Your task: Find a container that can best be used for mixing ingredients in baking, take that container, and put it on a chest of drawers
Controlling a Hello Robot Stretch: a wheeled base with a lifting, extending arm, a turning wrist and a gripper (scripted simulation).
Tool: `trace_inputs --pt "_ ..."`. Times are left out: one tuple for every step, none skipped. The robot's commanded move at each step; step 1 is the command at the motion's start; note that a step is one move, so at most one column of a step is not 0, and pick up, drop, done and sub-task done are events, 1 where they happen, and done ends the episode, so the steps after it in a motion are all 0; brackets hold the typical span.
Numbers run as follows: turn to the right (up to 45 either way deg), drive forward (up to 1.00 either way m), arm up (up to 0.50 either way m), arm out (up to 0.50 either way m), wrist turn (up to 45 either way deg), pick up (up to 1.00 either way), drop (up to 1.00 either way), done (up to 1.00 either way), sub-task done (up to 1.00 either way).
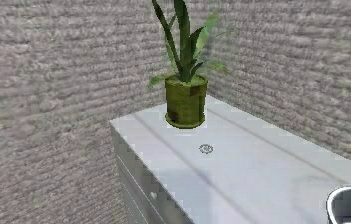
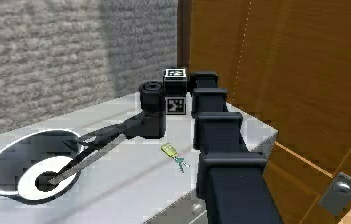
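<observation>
A dark grey bowl [image 2: 21,160] with a white rim lies on the pale grey top of a chest of drawers [image 2: 133,190] at the arm side view's lower left. The arm's dark bar rises from the bottom edge to two white marked squares. From there the gripper [image 2: 63,166] stretches down-left, its thin fingers [image 2: 93,148] reaching over the bowl's rim. With the bowl on the top right at the fingers, I cannot tell whether the gripper holds anything. In the forward view a curved bowl rim [image 1: 349,203] shows at the bottom right corner of the chest of drawers [image 1: 238,175].
A potted plant [image 1: 186,98] in a green pot stands at the far end of the top, with a small ring [image 1: 206,149] lying nearer. A little yellow-green thing [image 2: 172,153] lies beside the arm. Brick walls rise behind, and a wooden door [image 2: 283,70] stands at the arm side view's right.
</observation>
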Motion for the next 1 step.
trace_inputs --pt "0.0 0.0 0.0 0.0 0.0 0.0 1.0 0.0 0.0"
